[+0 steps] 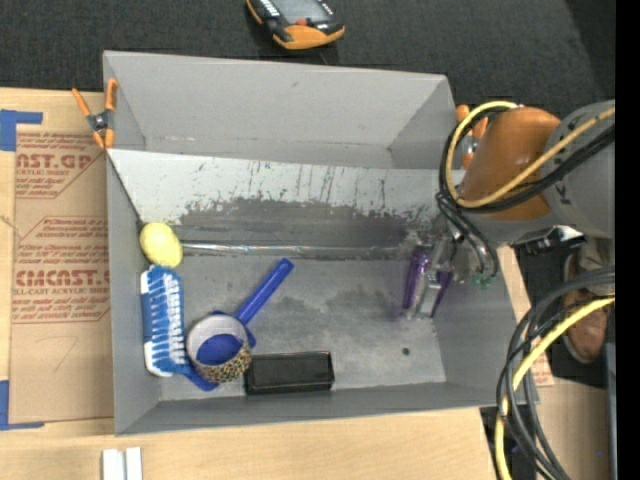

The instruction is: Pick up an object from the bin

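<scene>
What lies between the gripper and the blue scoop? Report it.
Mostly bare bin floor, in the camera view. Nothing stands before the blue scoop.

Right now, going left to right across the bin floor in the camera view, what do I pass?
White-and-blue brush → blue scoop → black block → gripper. Yellow ball left out: it lines up with the brush.
</scene>
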### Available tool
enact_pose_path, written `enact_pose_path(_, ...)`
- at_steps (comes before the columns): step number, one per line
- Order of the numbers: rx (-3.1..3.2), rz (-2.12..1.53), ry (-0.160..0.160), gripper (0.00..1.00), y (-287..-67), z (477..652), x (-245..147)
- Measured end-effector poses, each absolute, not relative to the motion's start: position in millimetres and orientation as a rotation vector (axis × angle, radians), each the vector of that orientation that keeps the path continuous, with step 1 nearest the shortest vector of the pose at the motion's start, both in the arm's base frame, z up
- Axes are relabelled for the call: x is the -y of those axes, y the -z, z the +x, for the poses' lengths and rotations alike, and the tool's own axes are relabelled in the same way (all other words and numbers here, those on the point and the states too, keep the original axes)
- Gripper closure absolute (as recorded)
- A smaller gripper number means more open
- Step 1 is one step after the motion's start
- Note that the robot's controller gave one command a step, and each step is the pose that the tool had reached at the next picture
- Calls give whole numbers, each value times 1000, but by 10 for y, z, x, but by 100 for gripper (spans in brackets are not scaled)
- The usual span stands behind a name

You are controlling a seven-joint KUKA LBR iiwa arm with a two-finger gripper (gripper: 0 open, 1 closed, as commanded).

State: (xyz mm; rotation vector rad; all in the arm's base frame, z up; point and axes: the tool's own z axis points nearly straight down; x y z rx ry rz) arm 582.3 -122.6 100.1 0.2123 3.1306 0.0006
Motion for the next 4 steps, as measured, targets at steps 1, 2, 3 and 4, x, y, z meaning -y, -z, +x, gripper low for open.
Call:
enact_pose_path(1, -3124, 203, -9, 0, -702, 5791, -97)
enact_pose_path(2, -3090, 497, 5, 100, -709, 5833, 222)
enact_pose_path(3, -3090, 497, 5, 100, -709, 5833, 222)
enact_pose_path(4, -3102, 499, 7, 100, -853, 5798, 219)
